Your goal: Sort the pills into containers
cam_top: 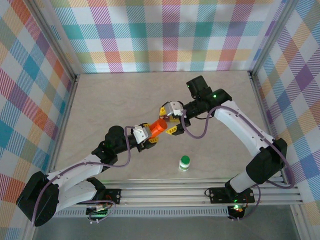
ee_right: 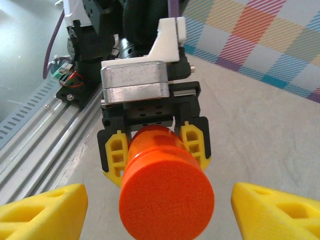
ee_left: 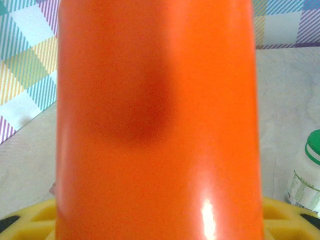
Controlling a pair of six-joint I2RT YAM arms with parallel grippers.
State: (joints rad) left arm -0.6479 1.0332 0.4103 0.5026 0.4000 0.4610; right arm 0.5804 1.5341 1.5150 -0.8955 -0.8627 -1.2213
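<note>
An orange pill bottle [cam_top: 160, 127] with an orange cap [ee_right: 166, 199] is held lying sideways above the table, my left gripper [cam_top: 151, 133] shut on its body. In the right wrist view the left gripper's yellow fingers [ee_right: 116, 151] clamp both sides of the bottle. My right gripper [cam_top: 168, 121] is open at the cap end; its yellow fingertips [ee_right: 42, 210] stand wide on either side of the cap without touching it. Up close in the left wrist view is the orange bottle [ee_left: 157, 115]. A white bottle with a green cap [cam_top: 185, 163] stands upright on the table. The pills are out of view.
The white bottle [ee_left: 306, 175] stands to the right of the held one. The aluminium rail [cam_top: 200, 192] runs along the near edge of the table. Checked walls [cam_top: 165, 35] enclose the pale wooden tabletop [cam_top: 115, 100] on three sides.
</note>
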